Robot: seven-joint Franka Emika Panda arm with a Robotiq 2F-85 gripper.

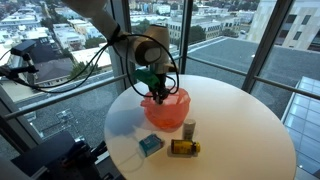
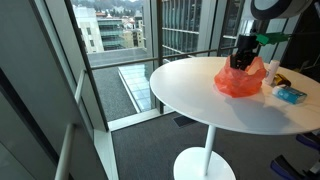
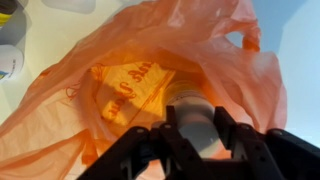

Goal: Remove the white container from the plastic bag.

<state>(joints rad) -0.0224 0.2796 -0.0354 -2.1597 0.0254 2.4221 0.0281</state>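
Jaws are pressing narrowly against both sides of a white cylindrical container [image 3: 195, 115], which is standing between them deep inside a crumpled, translucent orange plastic bag [image 3: 120, 95]. In the wrist view the bag's walls are rising all around the container, and a folded panel with dark reddish-brown printed lettering is lying just beside it. So the container is still sitting within the bag rather than out on the round white surface [image 1: 235, 120]. In both exterior views the grey robot arm [image 1: 105, 15] is reaching down from above, and its dark wrist is dipping into the bag's open mouth [image 2: 240, 78]. The bag [image 1: 165, 108] is resting on the surface toward the edge nearest the tall windows, with its handles flopping outward. Nearer the opposite edge in an exterior view, three smaller things are sitting apart from the bag. A small blue box [image 1: 150, 146] is lying flat, an amber bottle [image 1: 184, 147] is lying on its side just beside the box, and a small upright bottle [image 1: 189, 128] is standing between the amber bottle and the bag. The blue box [image 2: 290, 95] is also showing close to the surface's edge. Two round objects at the wrist view's upper corner are too blurred to identify.
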